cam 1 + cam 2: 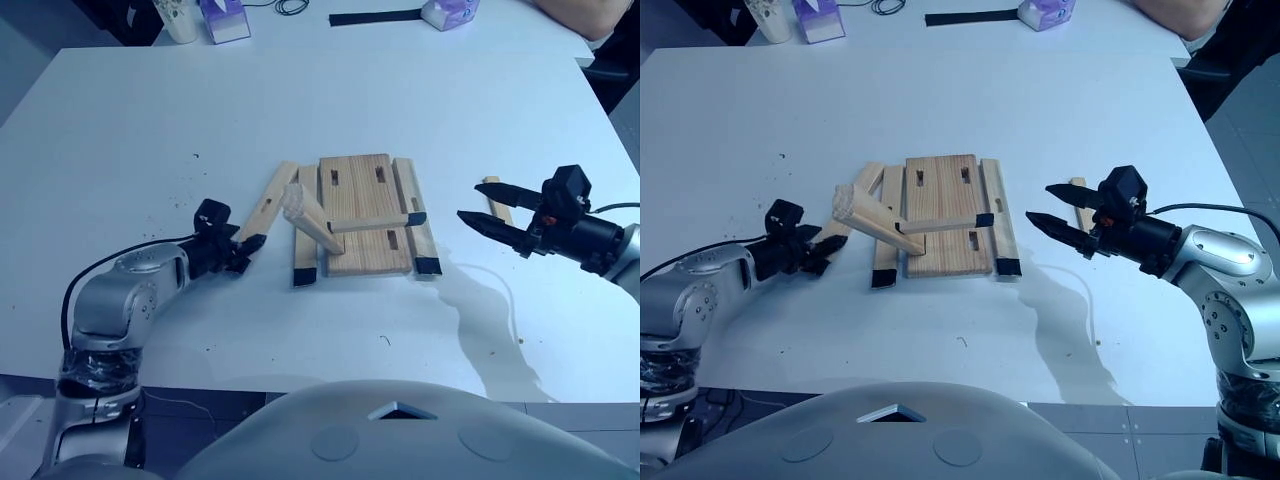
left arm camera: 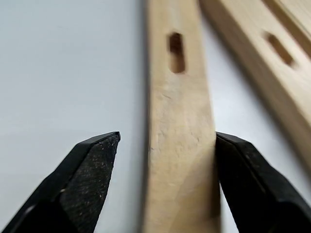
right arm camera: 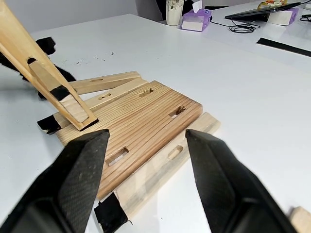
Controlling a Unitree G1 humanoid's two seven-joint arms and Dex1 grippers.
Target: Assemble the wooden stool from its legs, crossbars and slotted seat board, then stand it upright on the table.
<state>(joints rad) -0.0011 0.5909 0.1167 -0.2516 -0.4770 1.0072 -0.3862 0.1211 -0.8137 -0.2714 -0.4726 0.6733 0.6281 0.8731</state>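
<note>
seat brd [image 1: 360, 195]: pale wood, grainy, matt | tbl [image 1: 150, 120]: white, smooth, matt

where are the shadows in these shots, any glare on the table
Left eye view: a pale, soft-edged shadow spreads over the table on the near side of the right gripper; light otherwise even, no glare patch. Right wrist view: the seat board is evenly lit. Left wrist view: the table beside the wooden leg shows no glare.
</note>
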